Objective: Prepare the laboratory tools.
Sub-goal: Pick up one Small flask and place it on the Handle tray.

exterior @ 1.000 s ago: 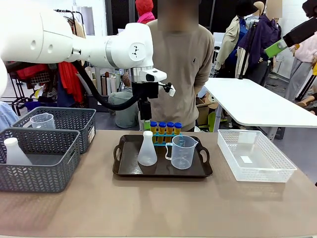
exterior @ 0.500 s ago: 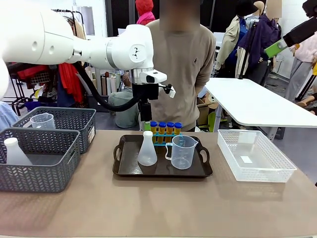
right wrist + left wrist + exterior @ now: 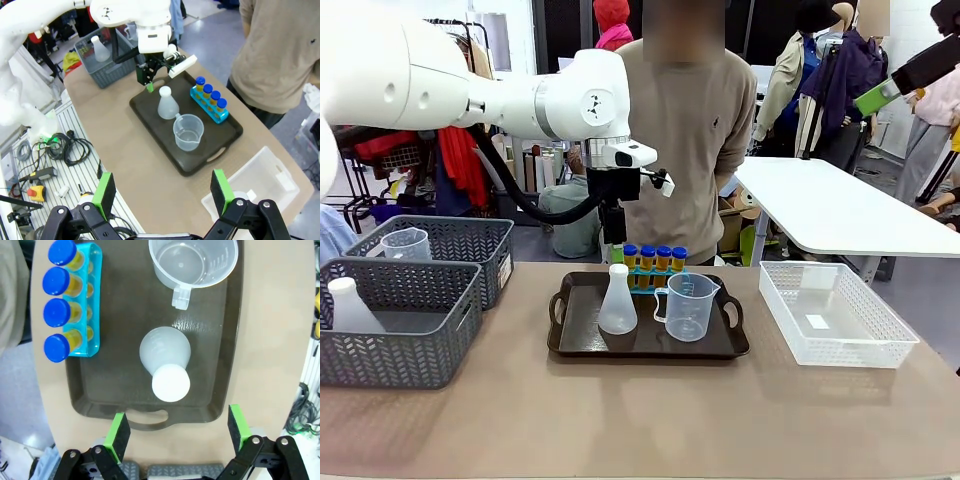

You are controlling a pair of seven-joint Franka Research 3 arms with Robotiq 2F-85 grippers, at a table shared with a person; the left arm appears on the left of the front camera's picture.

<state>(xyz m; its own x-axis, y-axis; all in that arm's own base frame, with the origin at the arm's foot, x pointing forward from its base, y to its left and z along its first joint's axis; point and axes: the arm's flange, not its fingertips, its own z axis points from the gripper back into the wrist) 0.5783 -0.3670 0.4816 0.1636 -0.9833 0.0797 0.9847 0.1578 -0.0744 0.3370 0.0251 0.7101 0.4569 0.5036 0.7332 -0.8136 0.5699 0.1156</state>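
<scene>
**Both grippers open, the left above the tray of lab tools**

The left gripper (image 3: 175, 432) hung above the near-left part of the black handled tray (image 3: 582, 345), its green-padded fingers (image 3: 118, 432) spread wide and holding nothing. The right gripper (image 3: 164, 194) hovered high over the table, jaws likewise apart and empty. On the tray stood a frosted white conical flask (image 3: 617, 300), a clear plastic measuring beaker with handle and spout (image 3: 690, 306) just beside it, and behind them a blue four-hole rack (image 3: 90, 305) carrying four small blue-capped amber tubes (image 3: 651, 258). A person in a beige sweater (image 3: 685, 130) stood at the far side of the table. Two grey mesh baskets (image 3: 400, 320) sat to the left, a white mesh basket (image 3: 835, 315) to the right.
</scene>
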